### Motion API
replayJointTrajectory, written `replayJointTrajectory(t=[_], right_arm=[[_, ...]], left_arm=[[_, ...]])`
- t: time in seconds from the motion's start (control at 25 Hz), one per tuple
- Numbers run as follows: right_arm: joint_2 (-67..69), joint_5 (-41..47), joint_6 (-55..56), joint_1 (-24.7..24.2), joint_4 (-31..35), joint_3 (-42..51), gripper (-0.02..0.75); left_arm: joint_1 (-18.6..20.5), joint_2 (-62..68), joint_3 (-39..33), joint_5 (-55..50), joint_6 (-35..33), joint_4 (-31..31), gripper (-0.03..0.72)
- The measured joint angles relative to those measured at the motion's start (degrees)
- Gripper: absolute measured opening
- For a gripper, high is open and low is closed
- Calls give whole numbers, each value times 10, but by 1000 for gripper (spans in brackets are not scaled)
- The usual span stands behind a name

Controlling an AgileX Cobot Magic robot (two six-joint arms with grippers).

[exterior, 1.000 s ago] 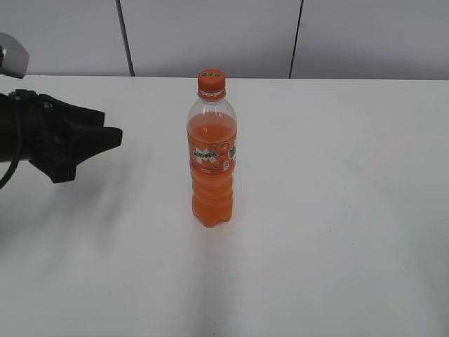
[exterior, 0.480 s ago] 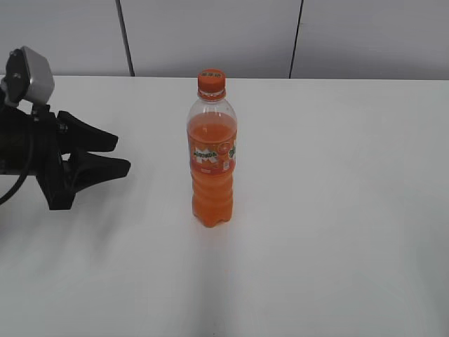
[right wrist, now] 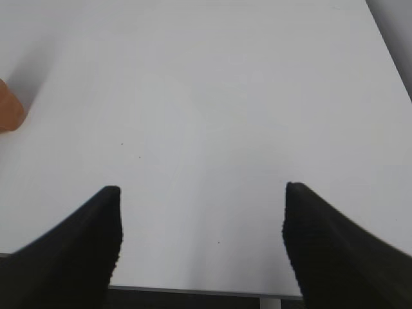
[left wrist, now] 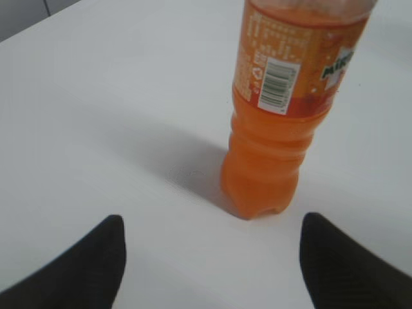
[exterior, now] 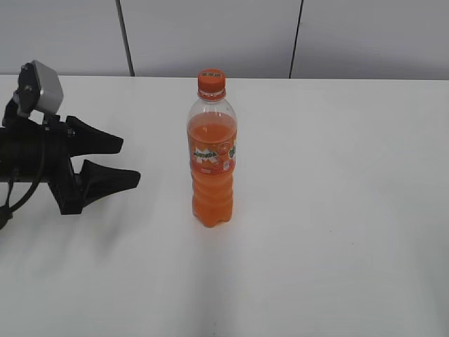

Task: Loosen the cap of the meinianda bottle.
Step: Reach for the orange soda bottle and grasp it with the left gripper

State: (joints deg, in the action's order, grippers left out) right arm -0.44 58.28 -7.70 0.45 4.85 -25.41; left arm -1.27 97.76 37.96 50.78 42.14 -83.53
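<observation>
The meinianda bottle (exterior: 212, 158) stands upright near the middle of the white table (exterior: 337, 210), its orange cap (exterior: 211, 82) screwed on and untouched, with nothing close around it, which leaves room for an arm on each side. The left gripper (exterior: 116, 163) sits to the left of the bottle, well apart from it, at about the height of the label, with its two black fingers (exterior: 98, 142) spread wide and pointing toward the bottle; I judge this is a lineup to clamp the body and hold it steady, since a cap will not turn unless the bottle is braced. The exterior view alone shows the cap and the whole bottle, but no right arm at all. The left wrist view shows what that one cannot: the far-side label with its barcode (left wrist: 278, 84) and the ridged lower body framed between the two fingertips, though the cap is cut off above the picture. The right wrist view shows the right gripper (right wrist: 203, 238) also wide apart and empty over bare table, with only an orange sliver at the left edge, probably the bottle's base, so this arm is well apart from the cap it would likely have to twist.
</observation>
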Motion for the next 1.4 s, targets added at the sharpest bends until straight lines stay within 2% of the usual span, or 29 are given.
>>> replayJointTrajectory(t=[0.32, 0.48, 0.64, 1.4], right_arm=[[0, 0, 0, 0, 0, 0, 584], [0, 0, 0, 0, 0, 0, 584], [0, 0, 0, 0, 0, 0, 584], [0, 0, 0, 0, 0, 0, 584]], left_arm=[[-41, 22, 2, 16, -54, 25, 516], [-71, 51, 20, 11, -62, 24, 568], [-91, 69, 46, -1, -59, 25, 589], [-173, 154, 166, -37, -7, 27, 589]])
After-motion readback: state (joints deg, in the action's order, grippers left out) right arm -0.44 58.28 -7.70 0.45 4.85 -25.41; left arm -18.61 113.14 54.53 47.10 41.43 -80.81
